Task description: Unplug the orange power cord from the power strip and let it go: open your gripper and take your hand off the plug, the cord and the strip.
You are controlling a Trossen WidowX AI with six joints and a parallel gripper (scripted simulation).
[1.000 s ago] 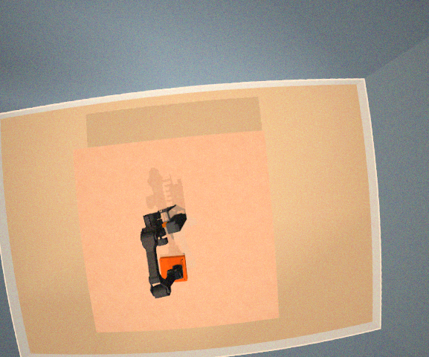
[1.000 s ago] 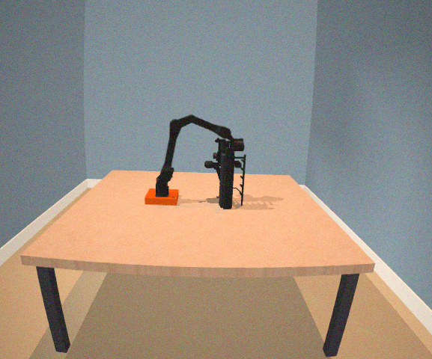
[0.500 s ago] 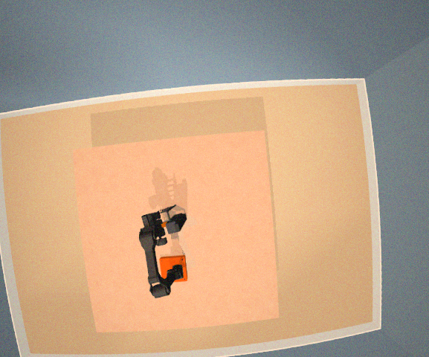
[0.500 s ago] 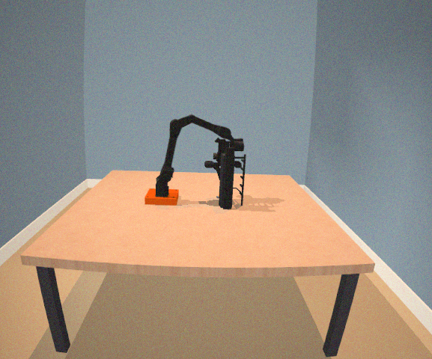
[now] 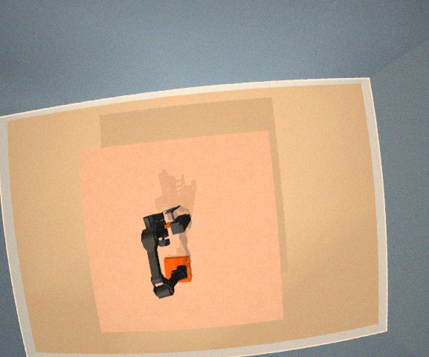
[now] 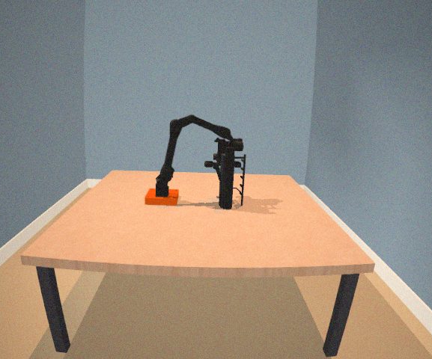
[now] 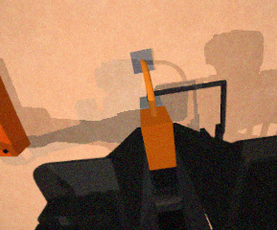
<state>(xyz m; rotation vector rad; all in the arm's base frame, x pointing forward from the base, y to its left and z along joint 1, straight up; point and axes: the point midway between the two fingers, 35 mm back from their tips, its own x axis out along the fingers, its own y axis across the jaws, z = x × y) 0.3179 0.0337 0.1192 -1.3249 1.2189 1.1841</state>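
Peach-coloured table [image 6: 192, 239] carries the whole setup. Black arm [image 6: 177, 134] rises from an orange base [image 6: 162, 197] and bends over so that the gripper [image 7: 159, 184] points down at the table. Gripper is clenched on the orange plug [image 7: 158, 136], which sits between its dark fingers. Orange cord [image 7: 148, 81] runs from the plug's far end away from the gripper, towards a small grey square [image 7: 142, 59]. Power strip cannot be made out.
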